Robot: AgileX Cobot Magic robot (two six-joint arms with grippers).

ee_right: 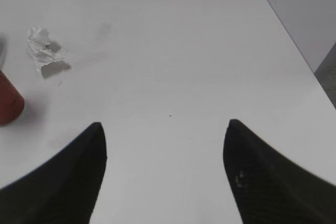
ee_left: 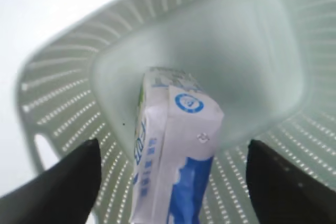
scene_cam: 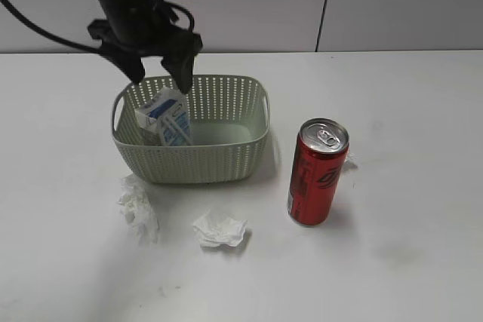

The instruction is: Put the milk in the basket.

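Left end effector [scene_cam: 160,73] hung spread and empty above the milk carton [scene_cam: 167,118], which leaned inside the sage-green basket [scene_cam: 226,164] at its left end. It looked light, stiff-sided but crushable; its broad flat faces seemed the best hold.

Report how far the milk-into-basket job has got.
Done: the milk is inside the basket, at its left end, leaning tilted. In hand: the left gripper hangs open just above it; in the left wrist view its fingers stand wide on either side of the carton, not touching it. Left: only lifting that arm clear, I think. The right gripper is open over bare table.
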